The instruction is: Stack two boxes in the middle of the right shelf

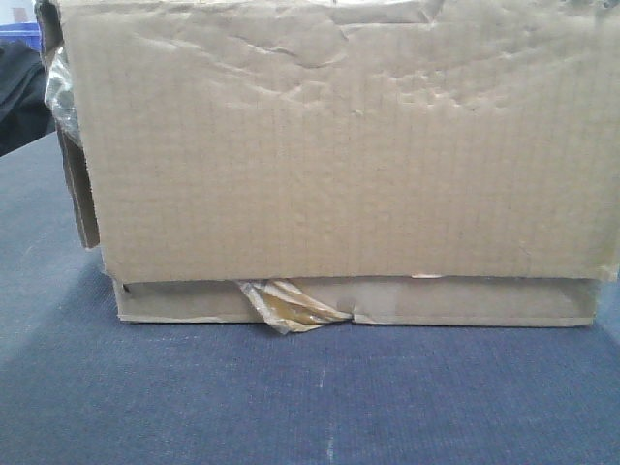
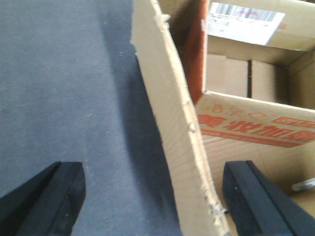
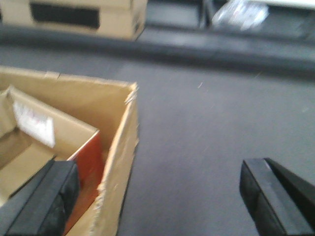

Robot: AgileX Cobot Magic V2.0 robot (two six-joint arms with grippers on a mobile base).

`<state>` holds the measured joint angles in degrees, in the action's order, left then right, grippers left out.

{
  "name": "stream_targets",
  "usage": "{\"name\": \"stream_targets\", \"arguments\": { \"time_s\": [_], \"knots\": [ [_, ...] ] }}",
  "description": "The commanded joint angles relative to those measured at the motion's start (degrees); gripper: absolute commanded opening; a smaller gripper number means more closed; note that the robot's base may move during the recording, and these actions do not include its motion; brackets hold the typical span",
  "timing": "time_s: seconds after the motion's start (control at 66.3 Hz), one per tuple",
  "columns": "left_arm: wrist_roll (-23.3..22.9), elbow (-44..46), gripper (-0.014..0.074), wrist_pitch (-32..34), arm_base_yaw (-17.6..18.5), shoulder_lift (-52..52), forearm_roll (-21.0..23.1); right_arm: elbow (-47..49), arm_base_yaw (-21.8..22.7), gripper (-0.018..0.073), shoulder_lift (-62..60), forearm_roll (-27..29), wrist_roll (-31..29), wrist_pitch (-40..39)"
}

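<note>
A large brown box (image 1: 339, 145) has a creased front flap folded down over its front wall, and torn yellowish tape (image 1: 291, 308) at its front edge. It rests on a dark blue-grey surface (image 1: 310, 397). My left gripper (image 2: 155, 179) is open and straddles the large box's left wall (image 2: 170, 118), one finger outside and one inside. My right gripper (image 3: 157, 177) is open and straddles the right wall (image 3: 120, 162) in the same way. Neither pair of fingers touches the cardboard. The shelf is out of view.
Inside the large box lies a smaller cardboard box with red print (image 2: 251, 125) and a white label. Far off in the right wrist view stand another cardboard box (image 3: 74, 17) and crumpled clear plastic (image 3: 241, 12). A blue bin's corner (image 1: 19, 37) shows at top left.
</note>
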<state>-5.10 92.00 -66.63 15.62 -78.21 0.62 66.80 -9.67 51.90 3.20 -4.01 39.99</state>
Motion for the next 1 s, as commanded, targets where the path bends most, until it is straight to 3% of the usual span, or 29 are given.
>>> {"name": "stream_targets", "arguments": {
  "time_s": [0.0,0.136,0.302,0.98],
  "knots": [
    [0.2,-0.05,0.0465,3.0,1.1,0.1,1.43,5.34,-1.76,0.0558,4.94,0.05,-0.15,6.04],
    [0.2,-0.05,0.0465,4.9,2.8,-0.4,2.75,12.79,-4.14,0.0558,12.44,0.37,-0.15,14.11],
    [0.2,-0.05,0.0465,2.7,4.26,-3.83,2.75,18.23,-5.94,0.0558,20.4,0.5,-1.71,22.84],
    [0.09,-0.05,0.0464,-2.63,4.26,-17.87,2.26,18.22,-5.94,0.0548,35.35,1.07,-1.71,25.14]
  ]
}}
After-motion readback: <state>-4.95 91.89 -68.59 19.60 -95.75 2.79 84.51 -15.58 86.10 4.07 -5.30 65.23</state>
